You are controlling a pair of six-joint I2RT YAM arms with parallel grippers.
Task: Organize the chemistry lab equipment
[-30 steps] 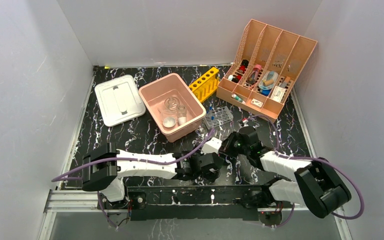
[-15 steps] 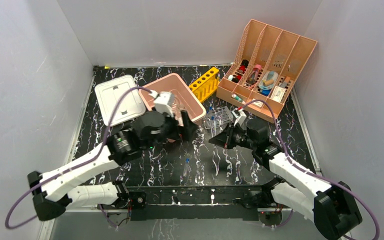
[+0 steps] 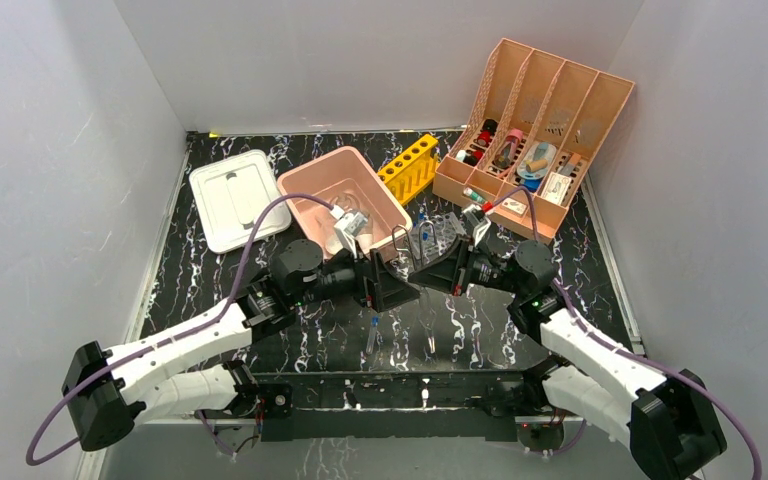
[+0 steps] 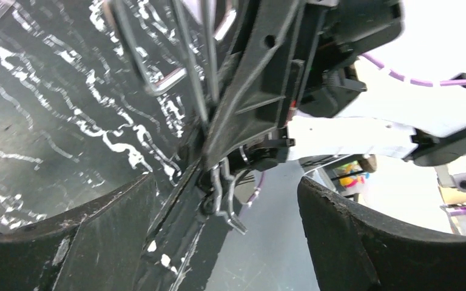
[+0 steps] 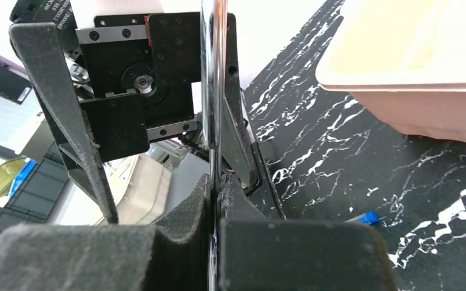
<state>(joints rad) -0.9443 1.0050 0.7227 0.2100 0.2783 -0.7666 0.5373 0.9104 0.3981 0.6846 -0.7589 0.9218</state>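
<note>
Watching the overhead feed, I had both arms reaching to the middle of the table, wrists almost nose to nose just in front of the large pink plastic tub (image 3: 315, 165). The right gripper (image 5: 215, 179) was clamped tight on the thin metal wire tongs (image 5: 213, 91), which looked to be lifted off the surface. The left gripper (image 4: 226, 180) faced it spread wide and holding nothing, its fingers either side of the right one's.

My worry was the handover. The left fingers straddled the other gripper's black finger as much as the wire, so closing there could have pinched hardware instead of tongs. The wire also looked springy and thin. A grip on a single leg might have let it twist or flick free once the right gripper let go, and it could then have dropped among the loose items below.

Pale grey walls (image 3: 380, 60) boxed in the workspace on three sides. The black white-veined table (image 3: 200, 265) looked hard and smooth, so a fallen piece might have skidded. A white rectangular lid (image 3: 238, 198) lay left of the tub, and a small blue-capped tube (image 3: 372, 335) lay near the grippers.
</note>
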